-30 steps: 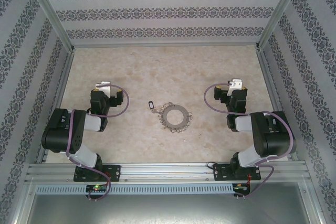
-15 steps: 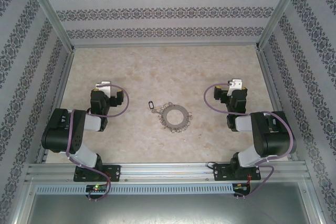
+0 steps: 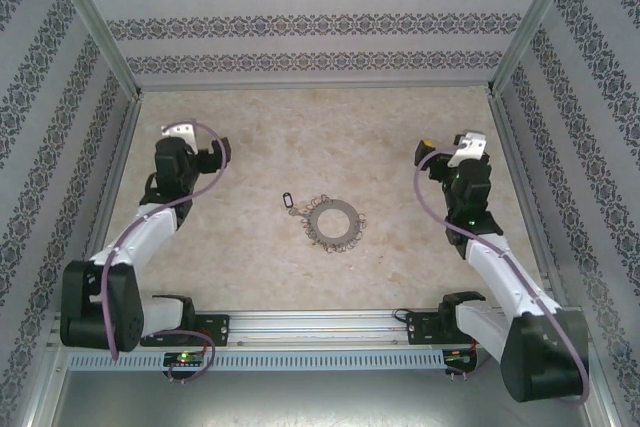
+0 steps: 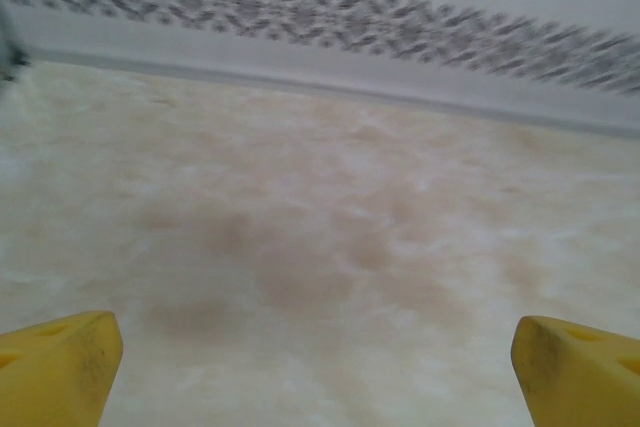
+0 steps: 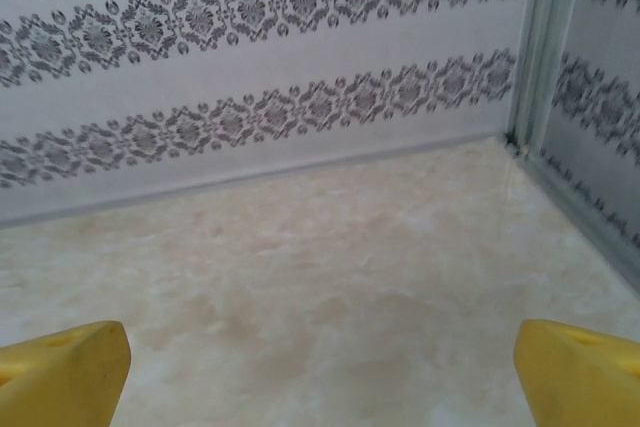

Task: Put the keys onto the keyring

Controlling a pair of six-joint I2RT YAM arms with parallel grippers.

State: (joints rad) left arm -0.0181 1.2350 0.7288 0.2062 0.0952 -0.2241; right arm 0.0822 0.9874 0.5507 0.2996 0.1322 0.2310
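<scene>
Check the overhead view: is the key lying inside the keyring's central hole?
No, the key lies on the table outside the keyring, beyond its far-left edge.

Both arms unfold from their tuck!
In the top view the left arm has stretched out long. Its elbow has dropped to the near left corner by the rail, and the left gripper has pushed farther up the table toward the back wall. The right arm mirrors it: elbow swung down past the rail at the near right, right gripper carried farther back and nearer the right wall. All of it came in the last 0.5 s; the 2 earlier pictures match each other.
</scene>
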